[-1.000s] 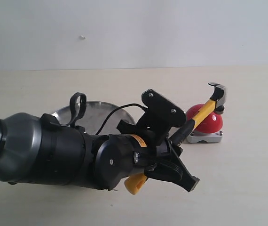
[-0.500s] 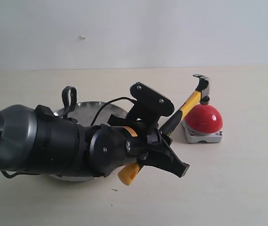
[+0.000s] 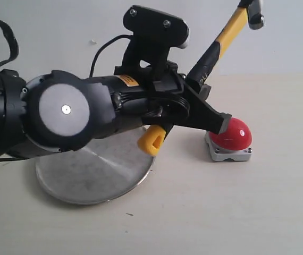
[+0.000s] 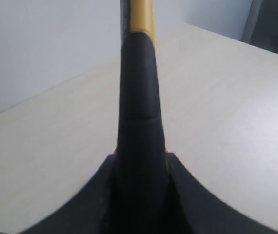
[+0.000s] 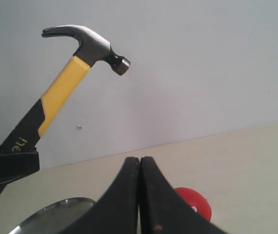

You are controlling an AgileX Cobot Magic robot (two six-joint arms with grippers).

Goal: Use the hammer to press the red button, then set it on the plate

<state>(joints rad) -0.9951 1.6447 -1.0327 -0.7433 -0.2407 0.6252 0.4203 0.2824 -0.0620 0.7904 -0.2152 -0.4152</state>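
Observation:
My left gripper [image 3: 207,106] is shut on the black grip of the hammer [image 3: 230,33]. The hammer tilts up to the right, with its dark head [image 3: 253,11] at the frame's top, high above the red button [image 3: 236,133], and its yellow end [image 3: 152,139] pointing down over the plate [image 3: 87,175]. The left wrist view shows the hammer's handle [image 4: 139,97] clamped in that gripper [image 4: 140,168]. In the right wrist view, my right gripper [image 5: 140,162] is shut on nothing, with the hammer [image 5: 61,95], the red button [image 5: 200,204] and the plate [image 5: 51,212] beyond it.
The left arm's bulky dark body [image 3: 61,111] fills the left of the exterior view and hangs over the plate's far rim. The button's grey base [image 3: 228,154] sits on the pale wooden table [image 3: 247,212]. A plain wall stands behind.
The left arm has risen and swung the hammer up; its head went from just above the button to the frame's top. The plate's near side now shows below the arm.

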